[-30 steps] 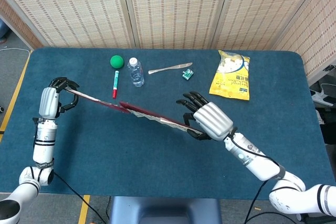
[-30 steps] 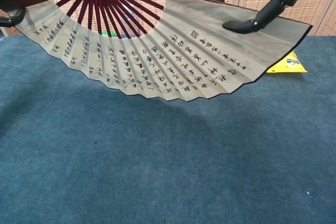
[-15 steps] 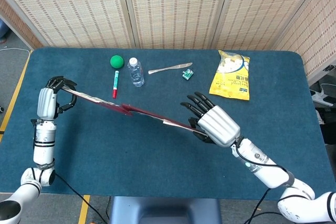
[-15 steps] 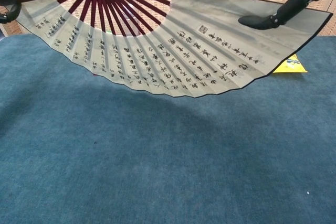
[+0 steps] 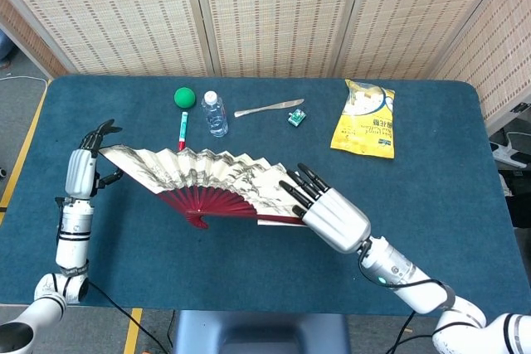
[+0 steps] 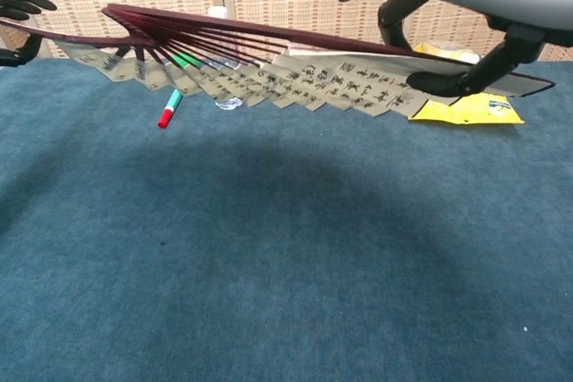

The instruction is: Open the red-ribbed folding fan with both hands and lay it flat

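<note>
The red-ribbed folding fan [image 5: 207, 177] is spread wide and hangs nearly level above the blue table [image 5: 431, 196], its painted paper face up in the head view. From the chest view the fan [image 6: 295, 78] shows almost edge-on, ribs on top and lettered paper below. My left hand [image 5: 84, 171] holds the left end rib between fingers and thumb; in the chest view this left hand [image 6: 16, 11] is cut by the frame edge. My right hand [image 5: 330, 216] grips the right end rib, fingers over the paper and thumb beneath, as the right hand [image 6: 448, 6] shows in the chest view.
Behind the fan lie a red marker [image 5: 182, 132], a green ball [image 5: 184, 97], a small water bottle [image 5: 214, 113], a pale knife [image 5: 267, 108] and a small green item [image 5: 295, 117]. A yellow snack bag [image 5: 365, 118] sits at the back right.
The fan has tipped from a steep, edge-on tilt to nearly level, its face now up. My right hand turned; both hands stayed nearly in place.
</note>
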You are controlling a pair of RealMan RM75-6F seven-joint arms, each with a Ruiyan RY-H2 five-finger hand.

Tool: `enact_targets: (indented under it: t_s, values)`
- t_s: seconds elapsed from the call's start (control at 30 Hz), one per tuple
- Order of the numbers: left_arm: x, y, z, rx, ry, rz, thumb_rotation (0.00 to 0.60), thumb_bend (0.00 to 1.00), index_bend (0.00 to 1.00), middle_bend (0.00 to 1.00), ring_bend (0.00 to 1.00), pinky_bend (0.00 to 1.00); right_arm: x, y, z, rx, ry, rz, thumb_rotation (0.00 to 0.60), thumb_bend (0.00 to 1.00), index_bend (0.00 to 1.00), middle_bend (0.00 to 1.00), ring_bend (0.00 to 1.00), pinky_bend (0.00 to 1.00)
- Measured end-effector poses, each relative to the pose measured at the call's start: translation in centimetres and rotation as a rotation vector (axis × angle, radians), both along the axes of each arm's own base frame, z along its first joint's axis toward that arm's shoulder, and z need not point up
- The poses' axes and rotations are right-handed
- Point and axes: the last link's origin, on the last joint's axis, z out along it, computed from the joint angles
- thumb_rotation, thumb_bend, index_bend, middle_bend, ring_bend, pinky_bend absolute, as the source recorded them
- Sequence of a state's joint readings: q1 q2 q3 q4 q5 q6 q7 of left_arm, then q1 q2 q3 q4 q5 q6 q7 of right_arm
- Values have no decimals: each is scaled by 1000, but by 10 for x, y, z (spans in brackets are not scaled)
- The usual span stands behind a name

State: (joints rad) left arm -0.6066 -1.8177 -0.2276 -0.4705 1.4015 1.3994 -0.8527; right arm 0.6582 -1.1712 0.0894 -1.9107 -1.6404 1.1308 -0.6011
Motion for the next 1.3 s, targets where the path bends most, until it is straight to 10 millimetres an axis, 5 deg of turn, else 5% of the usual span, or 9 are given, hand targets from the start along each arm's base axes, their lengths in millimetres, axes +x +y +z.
enact_targets:
  t_s: [0.43,0.5,0.6,0.7,0.97,1.3]
  values:
    - [-24,-33,-33,-110,68,33,600,462,0,36,69,143,-23,18,-43,-34,182,58,600,344,591,115,0,0]
    - [-25,-36,-38,-119,94,35,600,458,0,4,40,141,-29,19,-48,-38,208,57,600,344,513,110,0,0]
    - [-26,-38,-43,-124,105,37,600,457,0,0,3,139,-34,19,-51,-49,224,51,600,340,158,40,0,0]
    - [-27,-39,-43,-124,93,38,600,453,0,0,0,139,-36,20,-51,-54,207,35,600,308,1,1,0,0]
    - [-33,-46,-41,-157,45,21,600,456,0,0,0,136,-46,22,-43,-36,108,-33,600,177,0,0,0,0]
    - [-55,-60,-46,-325,175,22,600,460,0,0,0,103,-83,21,-30,-1,166,-170,593,124,0,0,0,0]
